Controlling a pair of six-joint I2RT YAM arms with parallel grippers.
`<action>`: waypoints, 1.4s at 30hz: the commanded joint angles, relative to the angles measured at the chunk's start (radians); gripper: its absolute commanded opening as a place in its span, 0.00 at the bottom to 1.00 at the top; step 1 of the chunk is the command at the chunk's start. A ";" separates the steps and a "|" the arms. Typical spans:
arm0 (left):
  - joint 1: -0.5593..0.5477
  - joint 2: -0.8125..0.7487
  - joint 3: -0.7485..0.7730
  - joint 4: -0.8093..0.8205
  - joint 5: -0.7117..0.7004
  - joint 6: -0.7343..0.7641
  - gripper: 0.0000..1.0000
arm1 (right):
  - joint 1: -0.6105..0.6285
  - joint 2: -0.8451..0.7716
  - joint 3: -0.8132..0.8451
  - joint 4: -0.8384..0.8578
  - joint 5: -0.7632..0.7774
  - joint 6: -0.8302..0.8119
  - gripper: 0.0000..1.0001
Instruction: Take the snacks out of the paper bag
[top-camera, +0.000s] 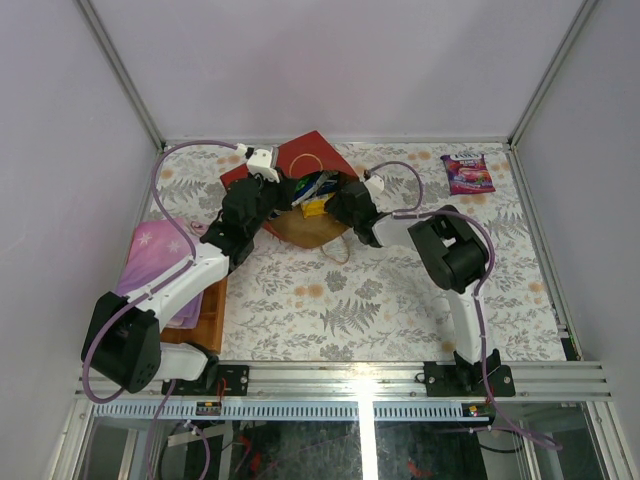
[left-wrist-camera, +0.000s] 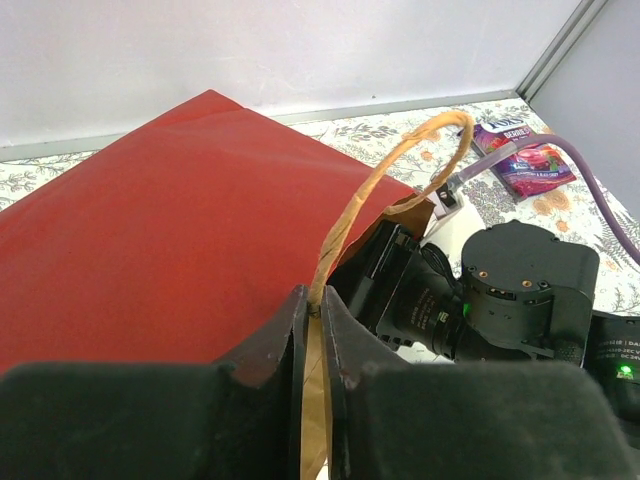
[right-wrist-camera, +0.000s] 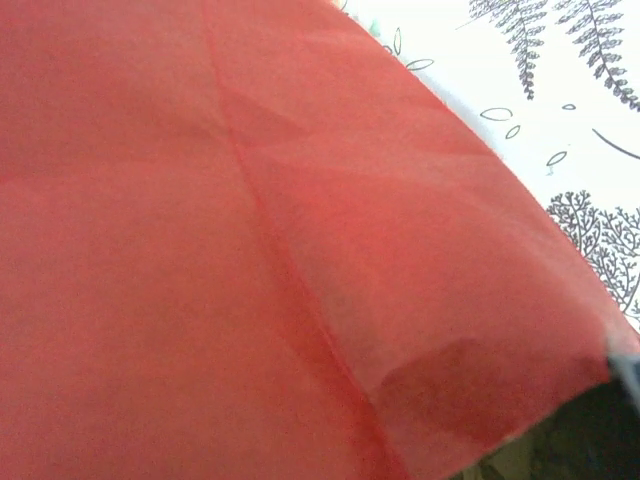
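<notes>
We hold the left claw (left-wrist-camera: 312, 335) clenched on the rim of the bag (left-wrist-camera: 170, 220), at the foot of a handle (left-wrist-camera: 400, 165). The bag lies near the counter's (top-camera: 400, 300) far edge, long axis far to near, mouth toward the near edge. The snacks (top-camera: 318, 190) sit just inside the mouth, between both claws. The right claw (top-camera: 340, 197) is beside them; we cannot tell its state. One packet (top-camera: 467, 172) lies at the far right corner. Open room lies nearward.

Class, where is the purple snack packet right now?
In the top view, the purple packet lies in the far right corner of the table, outside the paper bag.
</notes>
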 joint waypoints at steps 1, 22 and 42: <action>0.008 0.009 -0.006 0.075 0.023 0.017 0.07 | 0.007 0.043 0.047 -0.024 0.073 -0.001 0.52; 0.007 0.029 -0.005 0.072 -0.011 0.063 0.01 | 0.012 -0.332 -0.288 0.097 -0.131 -0.089 0.00; 0.008 0.031 0.009 0.049 -0.055 0.031 0.00 | -0.427 -1.008 -0.799 -0.050 -0.338 -0.239 0.00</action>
